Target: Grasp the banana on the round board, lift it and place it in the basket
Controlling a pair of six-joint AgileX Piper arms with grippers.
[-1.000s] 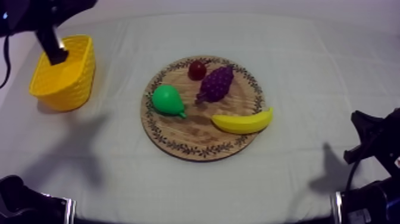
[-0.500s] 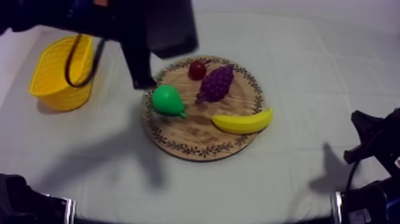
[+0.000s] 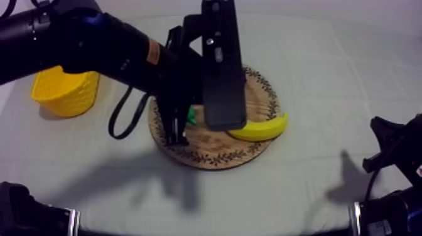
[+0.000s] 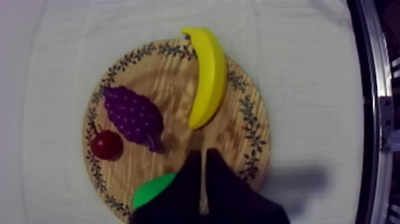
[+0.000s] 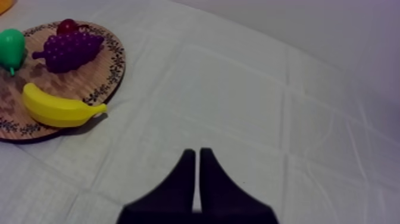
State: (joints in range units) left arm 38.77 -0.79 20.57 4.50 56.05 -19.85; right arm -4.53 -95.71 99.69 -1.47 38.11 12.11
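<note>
Hovering over the wooden board (image 4: 172, 77) near the banana (image 4: 206, 77), the left end effector (image 4: 203, 156) sat closed (empty). The right end effector (image 5: 197, 156) was closed too.

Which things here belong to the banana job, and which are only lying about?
Job: banana, board, basket, left gripper over the board.
Lying about: pear, grapes, small red fruit, all on the board.

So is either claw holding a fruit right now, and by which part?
Nothing is held. The left gripper, fingers together, is over the wooden board; the banana lies free there. The right gripper is shut too, empty.
</note>
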